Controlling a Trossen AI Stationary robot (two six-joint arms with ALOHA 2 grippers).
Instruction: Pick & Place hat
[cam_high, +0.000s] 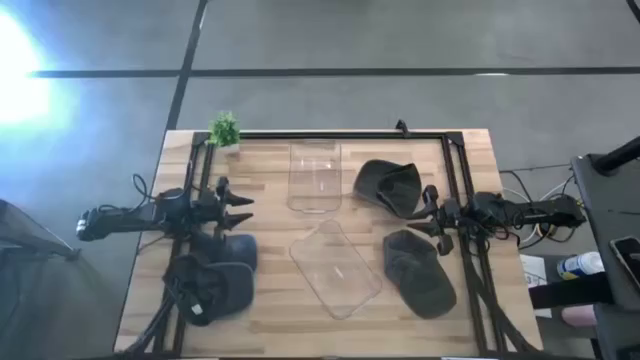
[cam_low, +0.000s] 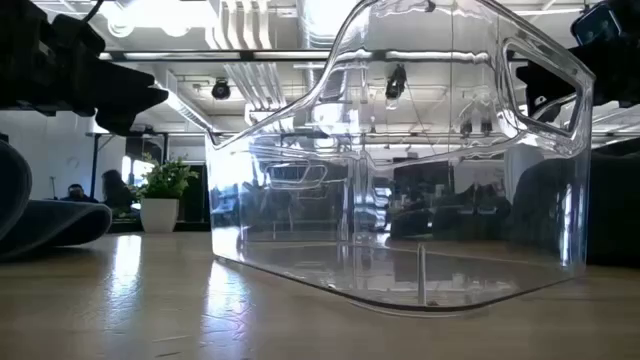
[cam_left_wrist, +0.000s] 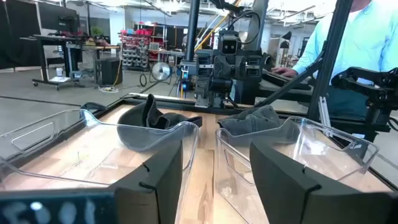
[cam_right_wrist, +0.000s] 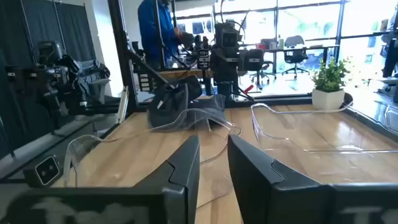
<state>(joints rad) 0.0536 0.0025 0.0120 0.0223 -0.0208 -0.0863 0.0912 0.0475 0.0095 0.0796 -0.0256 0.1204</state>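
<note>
Several dark hats lie brim-down on the wooden table. Two sit on the right: a far one (cam_high: 390, 187) and a near one (cam_high: 420, 272). Two more overlap at the near left (cam_high: 222, 280), below my left arm. My left gripper (cam_high: 240, 208) hovers open above the table's left side, pointing right toward two clear bins; its fingers frame them in its wrist view (cam_left_wrist: 214, 186). My right gripper (cam_high: 428, 214) hovers open between the two right hats, pointing left, and touches neither (cam_right_wrist: 213, 168). The left wrist view shows both right hats (cam_left_wrist: 155, 115) (cam_left_wrist: 255, 118) beyond the bins.
A clear plastic bin (cam_high: 315, 177) stands at the far centre; a second one (cam_high: 335, 268) sits turned at an angle at the near centre and fills the low view (cam_low: 400, 170). A small potted plant (cam_high: 224, 130) stands at the far left corner. A person in blue shows beyond the table (cam_right_wrist: 155, 31).
</note>
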